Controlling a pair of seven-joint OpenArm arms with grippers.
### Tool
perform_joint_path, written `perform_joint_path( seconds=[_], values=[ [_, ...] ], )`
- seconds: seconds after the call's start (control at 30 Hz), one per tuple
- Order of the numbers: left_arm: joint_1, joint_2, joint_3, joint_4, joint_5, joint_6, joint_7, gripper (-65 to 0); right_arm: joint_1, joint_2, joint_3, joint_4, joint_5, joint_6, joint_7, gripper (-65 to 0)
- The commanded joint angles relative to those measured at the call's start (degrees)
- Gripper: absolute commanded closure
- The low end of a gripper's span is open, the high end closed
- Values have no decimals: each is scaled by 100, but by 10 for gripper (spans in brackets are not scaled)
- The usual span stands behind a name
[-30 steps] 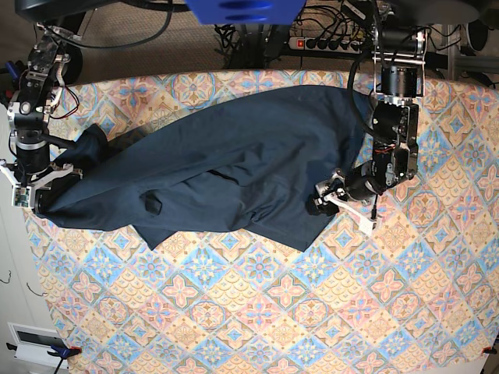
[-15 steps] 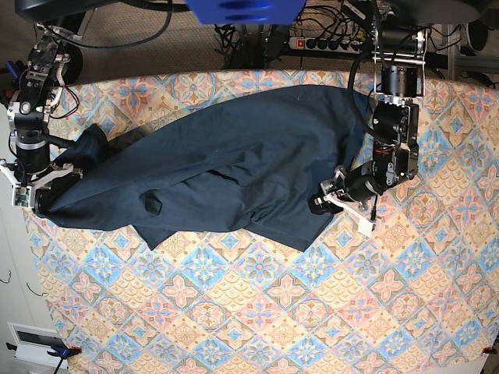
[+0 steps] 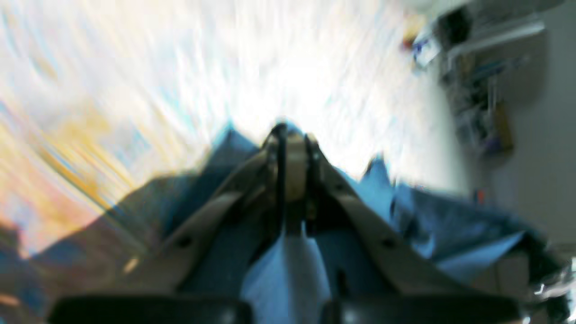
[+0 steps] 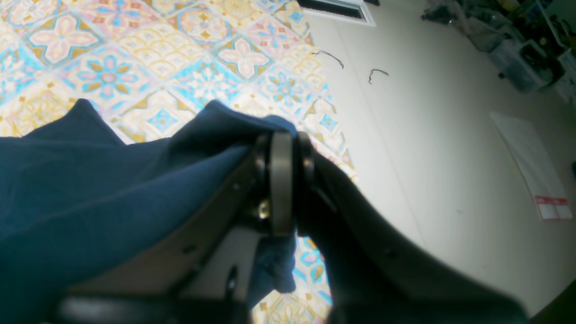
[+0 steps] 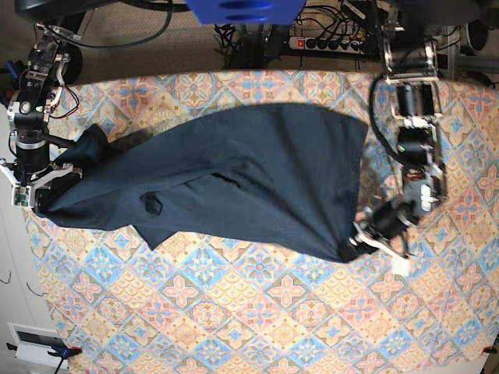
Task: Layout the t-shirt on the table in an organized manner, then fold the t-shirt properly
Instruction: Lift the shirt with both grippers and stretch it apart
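Note:
The dark navy t-shirt [image 5: 234,179] lies spread and rumpled across the upper half of the table [image 5: 257,319] in the base view. My left gripper [image 5: 351,248] is shut on the t-shirt's lower right corner, with the cloth stretched toward it. In the blurred left wrist view its fingers [image 3: 288,162] meet with blue t-shirt fabric [image 3: 288,270] between them. My right gripper [image 5: 40,196] is shut on the t-shirt's left end at the table's left edge. Up close, the right gripper [image 4: 281,157] pinches a fold of the t-shirt [image 4: 90,189].
Past the table's left edge is pale floor [image 4: 427,135]. A power strip and cables [image 5: 327,43] lie beyond the far edge. The patterned cloth covers the whole near half of the table.
My left gripper has shut on the t-shirt's right edge and pulled it down and to the right, stretching the cloth out. The right gripper has stayed where it was.

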State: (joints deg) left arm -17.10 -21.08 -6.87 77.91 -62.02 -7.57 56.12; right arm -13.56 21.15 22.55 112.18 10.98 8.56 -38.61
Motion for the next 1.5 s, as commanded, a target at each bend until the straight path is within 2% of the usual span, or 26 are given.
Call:
perform_joint_path(
  seconds=[0.0,0.23,0.33,0.47,0.6,0.77,0.9,0.97,1.07,1.17,1.23,1.37,1.47],
  values=[
    [-255,-129,-91,126,-264,-65,-130,0,86,114,53,92,5,-43,164,-4],
    [-1345,-929,-108,-279,-950,-65,-130,0,745,131,-44,-119,40,-43,164,-4],
    [-1942,-1149,-99,-683,-1213,-65,-130,0,1343,290,-342,-444,409,-43,164,-4],
    [-2681,-1246,-64,-1263,-1337,-65,-130,0,2090,545,-641,-1042,814,-43,164,-4],
    [-3516,-1316,393,-1685,-1310,-65,-166,0,2961,773,-958,-1816,990,-43,173,-4],
    [-4624,-1334,868,-2169,-1310,-65,-183,0,4429,800,-1415,-2572,1174,-43,182,-4],
    [-5433,-1334,1184,-2626,-1310,-65,-429,0,5361,800,-1661,-2985,1306,-7,261,-4],
    [-5790,-1334,1307,-2723,-1345,-73,-403,0,5765,808,-1723,-3108,1332,256,314,-4],
    [-5790,-1351,1272,-2688,-1372,-82,-227,0,5906,923,-1705,-3064,1341,810,287,-4],
    [-5696,-1782,1298,-2310,-1908,-82,195,0,5616,1116,-1705,-2414,1526,1153,199,-4],
    [-4914,-2213,1281,-1817,-2298,-82,423,0,4772,1257,-1608,-1921,1658,1320,24,-4],
    [-2813,-2978,973,-419,-2298,-82,485,0,3022,1274,-1055,-858,1684,1628,-20,-3],
    [-756,-3057,-91,618,-2298,-82,503,0,1897,1266,-808,-374,1684,1672,-20,-3]
  ],
)
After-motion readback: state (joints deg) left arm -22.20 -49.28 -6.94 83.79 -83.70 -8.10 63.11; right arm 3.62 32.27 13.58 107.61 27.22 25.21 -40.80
